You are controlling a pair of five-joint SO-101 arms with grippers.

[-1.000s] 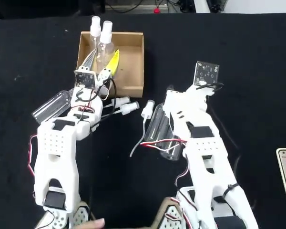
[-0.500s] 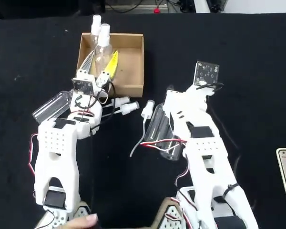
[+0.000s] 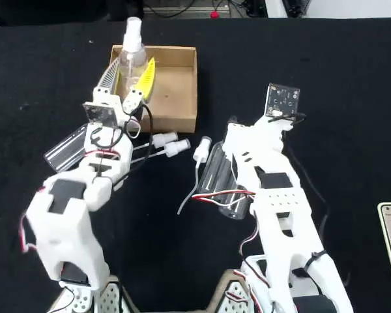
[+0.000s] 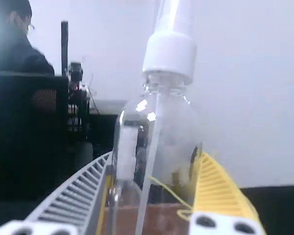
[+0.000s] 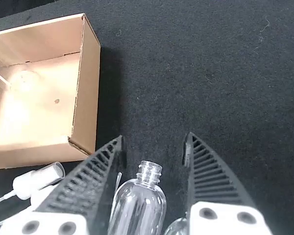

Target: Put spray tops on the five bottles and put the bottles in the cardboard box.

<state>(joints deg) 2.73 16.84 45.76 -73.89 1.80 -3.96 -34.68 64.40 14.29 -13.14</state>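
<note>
High view, seen from beside the table: the job looks to be in its early part. One capped bottle (image 3: pixel 131 51) is at the far-left corner of the cardboard box (image 3: pixel 179 122), in the left gripper (image 3: pixel 132 60). Whether another bottle stands hidden behind it I cannot tell. Outside the box I count three bottles without tops lying on the black table (image 3: pixel 326 65): a lone bottle (image 3: pixel 68 147) just beside the left arm and a pair of bottles (image 3: pixel 216 171) partly under the right arm. Three loose spray tops (image 3: pixel 164 139) lie between the arms, near the box's front wall. By my reckoning those three bottles want tops and then boxing, and the held one wants setting down and letting go. The left wrist view shows the capped bottle upright between the fingers, the grey finger (image 4: pixel 73 191) on one side and the yellow finger (image 4: pixel 218 191) on the other. Each lies against the bottle's wall, so I take it as pinched; whether its base rests on the box floor I cannot see. The right gripper (image 5: pixel 154 138) hangs low over the table with its black fingers about half open. An open-necked bottle (image 5: pixel 144 196) lies between them, neck toward the fingertips, and I cannot tell whether it touches either.
</note>
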